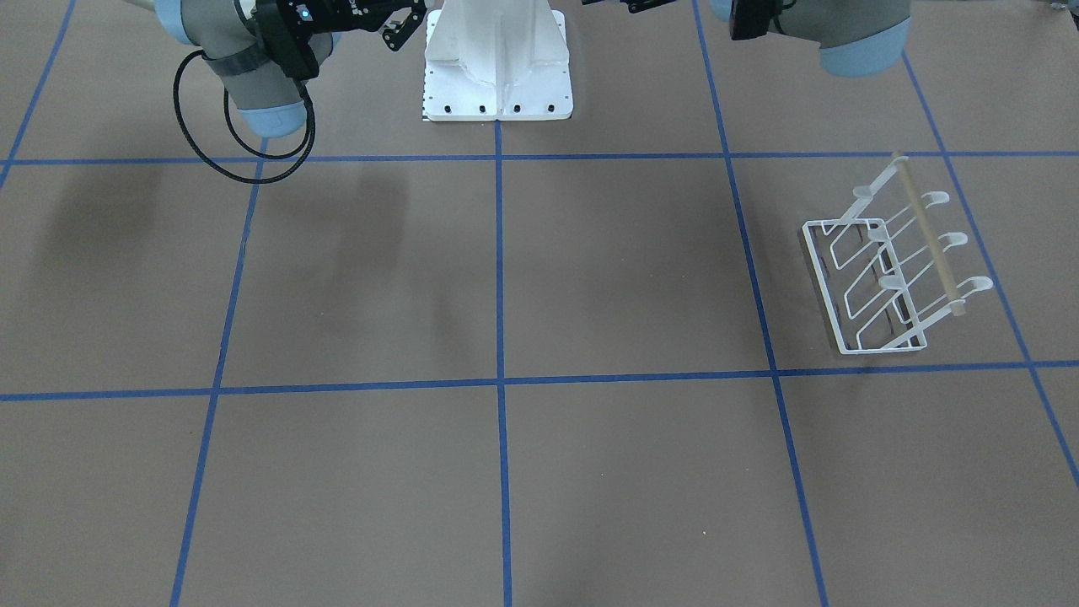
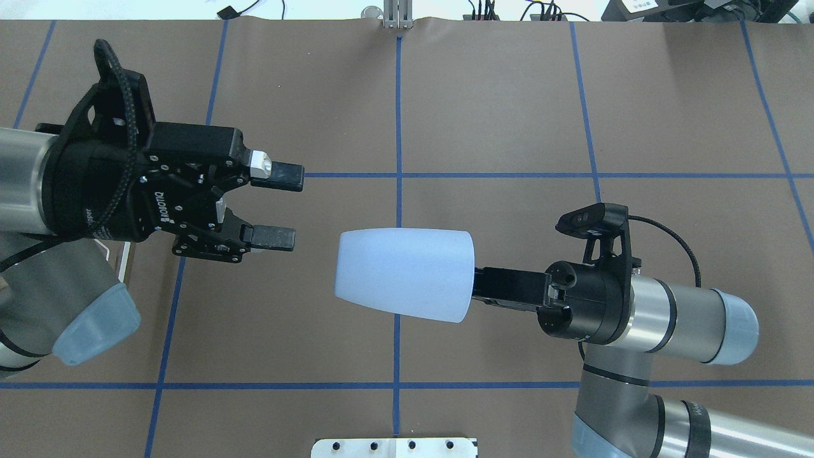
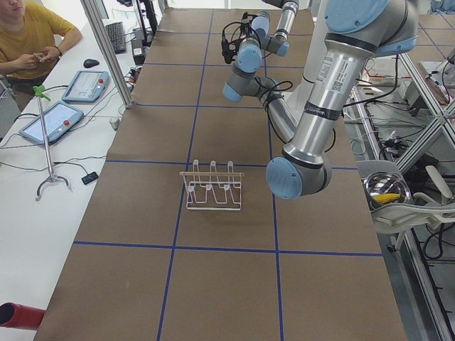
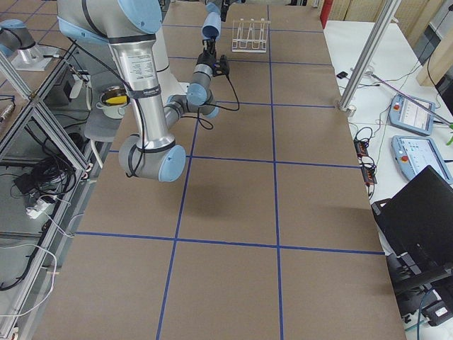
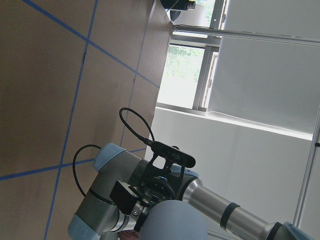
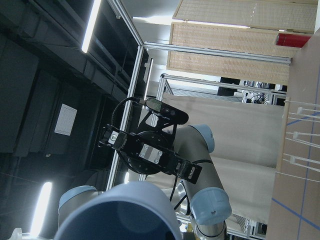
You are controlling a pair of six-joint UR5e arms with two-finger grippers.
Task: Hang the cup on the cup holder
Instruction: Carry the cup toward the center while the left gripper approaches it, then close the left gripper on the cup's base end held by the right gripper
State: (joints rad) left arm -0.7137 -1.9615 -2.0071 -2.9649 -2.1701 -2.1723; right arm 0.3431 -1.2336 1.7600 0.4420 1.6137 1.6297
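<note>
My right end effector (image 2: pixel 483 284) holds the cup (image 2: pixel 404 273) level above the bench (image 2: pixel 509 95) by its rim, base facing the wide-open left end effector (image 2: pixel 289 207); light, stiff, likely slick plastic, so I'd grip across its tapered body.

The cup (image 2: pixel 407 273) is held sideways above the table (image 2: pixel 509 95), directly ahead of the right end effector (image 2: pixel 478 287), by which its mouth end is gripped. Its closed end is turned towards the left end effector (image 2: pixel 278 207) and is separated from it by a gap. The cup holder (image 1: pixel 893 270) is stood on the table on the left end effector's side, well apart from both.
</note>
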